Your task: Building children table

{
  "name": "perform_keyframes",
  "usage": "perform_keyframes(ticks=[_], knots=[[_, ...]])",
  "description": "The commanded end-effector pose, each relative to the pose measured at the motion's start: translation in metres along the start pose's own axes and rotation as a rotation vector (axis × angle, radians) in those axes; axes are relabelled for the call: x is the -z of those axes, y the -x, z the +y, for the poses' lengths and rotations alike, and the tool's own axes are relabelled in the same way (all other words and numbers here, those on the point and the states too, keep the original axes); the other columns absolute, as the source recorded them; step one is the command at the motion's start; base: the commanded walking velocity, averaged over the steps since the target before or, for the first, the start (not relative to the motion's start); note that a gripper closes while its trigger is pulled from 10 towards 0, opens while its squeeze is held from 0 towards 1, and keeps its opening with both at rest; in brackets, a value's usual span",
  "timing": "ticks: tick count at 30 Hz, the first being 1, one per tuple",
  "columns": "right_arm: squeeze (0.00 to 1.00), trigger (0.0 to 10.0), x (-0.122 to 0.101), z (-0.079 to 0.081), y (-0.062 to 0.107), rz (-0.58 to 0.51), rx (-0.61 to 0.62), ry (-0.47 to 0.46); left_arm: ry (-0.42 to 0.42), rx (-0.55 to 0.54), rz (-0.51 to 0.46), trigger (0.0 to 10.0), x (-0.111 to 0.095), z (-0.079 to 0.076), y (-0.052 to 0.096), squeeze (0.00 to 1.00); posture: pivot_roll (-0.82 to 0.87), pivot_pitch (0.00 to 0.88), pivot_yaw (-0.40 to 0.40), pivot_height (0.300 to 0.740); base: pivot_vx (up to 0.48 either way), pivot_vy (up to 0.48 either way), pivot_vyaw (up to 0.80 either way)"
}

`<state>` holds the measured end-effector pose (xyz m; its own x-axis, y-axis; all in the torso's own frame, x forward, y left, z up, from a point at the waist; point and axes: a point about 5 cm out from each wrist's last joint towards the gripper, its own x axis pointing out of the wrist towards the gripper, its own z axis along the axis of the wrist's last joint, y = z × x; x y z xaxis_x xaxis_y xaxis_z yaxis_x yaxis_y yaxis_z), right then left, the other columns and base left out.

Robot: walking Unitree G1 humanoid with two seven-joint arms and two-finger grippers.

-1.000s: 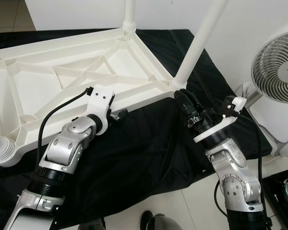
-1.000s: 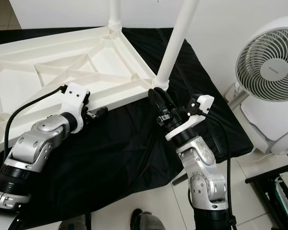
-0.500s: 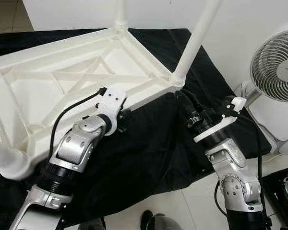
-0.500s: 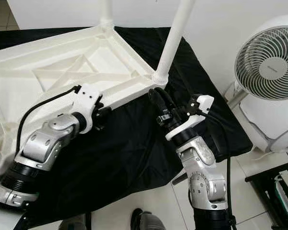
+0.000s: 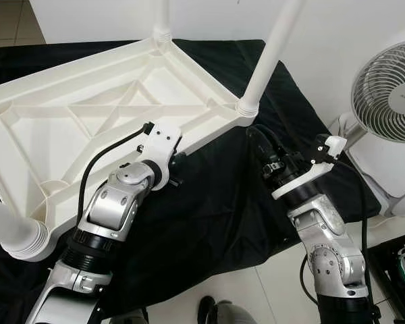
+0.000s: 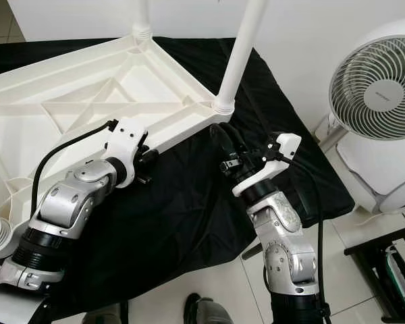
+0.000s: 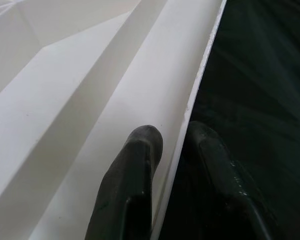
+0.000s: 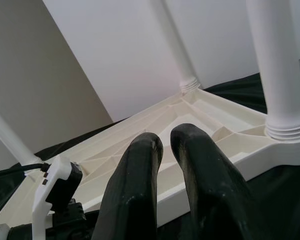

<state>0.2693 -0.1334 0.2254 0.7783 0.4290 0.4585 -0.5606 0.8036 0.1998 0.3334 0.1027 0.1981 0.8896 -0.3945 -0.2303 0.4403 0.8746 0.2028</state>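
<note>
- Table top [image 5: 88, 115], one, upside down on black cloth [image 5: 216, 202], three legs [image 5: 266, 54] visible.
- Left gripper [image 7: 172, 150] clamped on its rim.
- Right gripper [image 8: 165, 145] fingers together, holding nothing.
- One fan [image 5: 388, 101].

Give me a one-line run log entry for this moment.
left gripper: clamped on tabletop edge | right gripper: shut, free, near corner leg | table: upside down on black cloth

Black cloth [image 5: 209, 223] on worktable [image 5: 256, 290], upturned white table [image 5: 88, 121] atop.
</note>
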Motion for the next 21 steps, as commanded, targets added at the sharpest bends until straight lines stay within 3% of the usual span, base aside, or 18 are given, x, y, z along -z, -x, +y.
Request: perform_keyframes(ticks=[1, 5, 9, 10, 12, 13, 17, 21], knots=[[0.00, 10.0, -0.001, -0.002, 0.001, 0.000, 0.015, 0.017, -0.009, -0.374, 0.054, 0.0, 0.009, 0.038, 0.010, 0.00, 0.12, 0.186, -0.063, 0.740, 0.000, 0.000, 0.00], [0.00, 10.0, 0.001, -0.002, 0.000, 0.007, 0.017, 0.027, -0.024, -0.433, 0.062, 0.0, 0.011, 0.052, 0.014, 0.00, 0.12, 0.184, -0.067, 0.740, 0.000, 0.000, 0.00], [0.00, 10.0, 0.001, -0.001, 0.000, 0.012, 0.017, 0.033, -0.029, -0.430, 0.064, 0.0, 0.010, 0.053, 0.012, 0.00, 0.12, 0.184, -0.067, 0.740, 0.000, 0.000, 0.00], [0.00, 10.0, 0.002, -0.001, 0.000, 0.013, 0.018, 0.034, -0.027, -0.421, 0.062, 1.6, 0.009, 0.051, 0.011, 0.00, 0.13, 0.183, -0.069, 0.740, 0.000, 0.000, 0.00], [0.00, 10.0, 0.002, -0.001, 0.000, 0.013, 0.018, 0.034, -0.027, -0.421, 0.062, 1.6, 0.009, 0.051, 0.011, 0.00, 0.13, 0.183, -0.069, 0.740, 0.000, 0.000, 0.00], [0.00, 10.0, 0.002, -0.001, 0.000, 0.014, 0.017, 0.034, -0.015, -0.372, 0.047, 10.0, 0.005, 0.041, 0.006, 0.00, 0.12, 0.181, -0.067, 0.740, 0.000, 0.000, 0.00], [0.00, 10.0, 0.003, 0.000, 0.001, 0.016, 0.021, 0.036, 0.033, -0.190, -0.042, 10.0, -0.011, 0.009, 0.000, 0.00, 0.13, 0.174, -0.064, 0.740, 0.000, 0.000, 0.00], [0.00, 10.0, 0.003, 0.001, 0.001, 0.016, 0.023, 0.036, 0.033, -0.155, -0.060, 10.0, -0.012, 0.004, 0.000, 0.00, 0.13, 0.174, -0.064, 0.740, 0.000, 0.000, 0.00]])
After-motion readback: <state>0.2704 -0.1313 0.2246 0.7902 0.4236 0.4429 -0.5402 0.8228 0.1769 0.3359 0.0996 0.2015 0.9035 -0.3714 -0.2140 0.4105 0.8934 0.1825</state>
